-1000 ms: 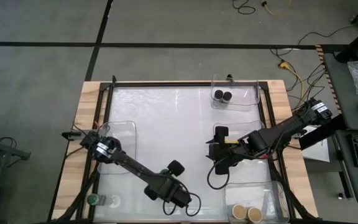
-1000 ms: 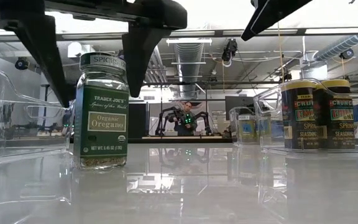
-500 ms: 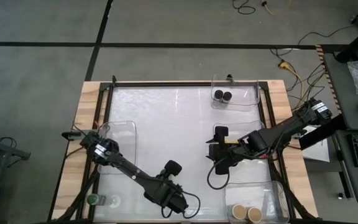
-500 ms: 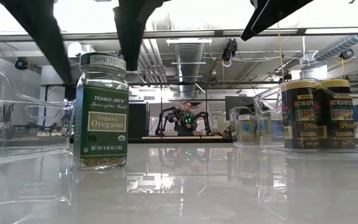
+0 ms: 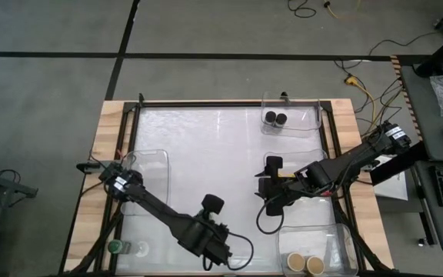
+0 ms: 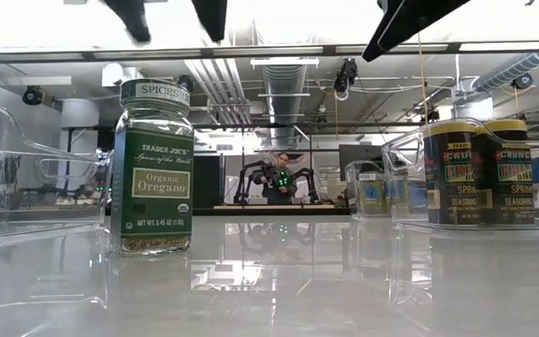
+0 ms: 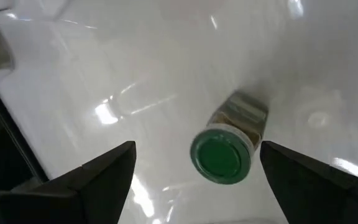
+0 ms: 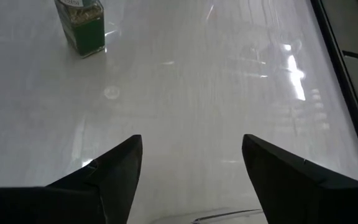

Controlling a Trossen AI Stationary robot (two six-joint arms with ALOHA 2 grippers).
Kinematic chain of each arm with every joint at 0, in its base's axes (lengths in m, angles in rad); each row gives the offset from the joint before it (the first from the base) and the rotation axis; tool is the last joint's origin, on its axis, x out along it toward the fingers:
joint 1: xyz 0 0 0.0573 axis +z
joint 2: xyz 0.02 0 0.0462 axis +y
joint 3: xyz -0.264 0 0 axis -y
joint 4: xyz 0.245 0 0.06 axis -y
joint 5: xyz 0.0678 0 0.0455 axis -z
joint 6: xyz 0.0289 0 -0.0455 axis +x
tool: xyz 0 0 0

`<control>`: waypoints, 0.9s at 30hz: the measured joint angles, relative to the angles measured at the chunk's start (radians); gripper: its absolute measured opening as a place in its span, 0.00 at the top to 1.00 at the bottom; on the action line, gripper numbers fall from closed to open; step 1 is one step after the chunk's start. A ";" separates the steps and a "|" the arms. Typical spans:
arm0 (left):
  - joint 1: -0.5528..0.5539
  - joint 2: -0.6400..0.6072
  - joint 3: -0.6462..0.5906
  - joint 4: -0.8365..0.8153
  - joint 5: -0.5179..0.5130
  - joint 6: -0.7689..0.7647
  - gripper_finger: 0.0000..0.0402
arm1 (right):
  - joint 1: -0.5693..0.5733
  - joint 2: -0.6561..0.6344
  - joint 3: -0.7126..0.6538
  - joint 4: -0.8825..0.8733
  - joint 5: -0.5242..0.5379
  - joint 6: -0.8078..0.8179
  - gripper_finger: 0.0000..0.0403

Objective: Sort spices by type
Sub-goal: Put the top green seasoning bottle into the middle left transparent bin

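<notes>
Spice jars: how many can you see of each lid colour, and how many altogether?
black-lidded jars: 2
tan-lidded jars: 2
green-lidded jar: 1
yellow-lidded jars: 2
Total: 7
Yellow lids peek out under the right gripper from above. The small green round thing at the table's corner is too small to tell, so it is not counted separately.

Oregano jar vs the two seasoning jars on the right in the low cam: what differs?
1. The oregano jar stands alone on the bare table. The seasoning jars sit side by side inside a clear bin.
2. The oregano jar has a green label and a green lid. The seasoning jars carry dark labels with yellow bands.

Shared: all are upright with lids on.
</notes>
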 joint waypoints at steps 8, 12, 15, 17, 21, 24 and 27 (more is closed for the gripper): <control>0.049 -0.161 0.029 0.000 0.004 -0.276 0.19 | 0.000 0.000 0.000 0.000 -0.002 0.045 0.28; 0.062 -0.264 -0.002 0.001 0.021 -0.545 0.19 | 0.000 0.003 0.000 0.011 -0.032 0.163 0.24; 0.065 -0.334 -0.038 0.001 0.023 -0.791 0.19 | 0.003 0.003 0.000 0.021 -0.053 0.246 0.22; 0.065 -0.368 -0.063 0.000 0.023 -0.953 0.19 | 0.007 0.003 0.000 0.042 -0.100 0.290 0.21; 0.065 -0.407 -0.123 0.000 0.022 -1.152 0.19 | 0.045 0.006 0.001 0.098 -0.181 0.384 0.21; 0.067 -0.412 -0.165 0.000 0.058 -1.272 0.19 | 0.102 0.015 0.001 0.111 -0.188 0.432 0.22; 0.079 -0.412 -0.197 0.003 0.103 -1.331 0.19 | 0.173 0.023 0.001 0.110 -0.191 0.464 0.24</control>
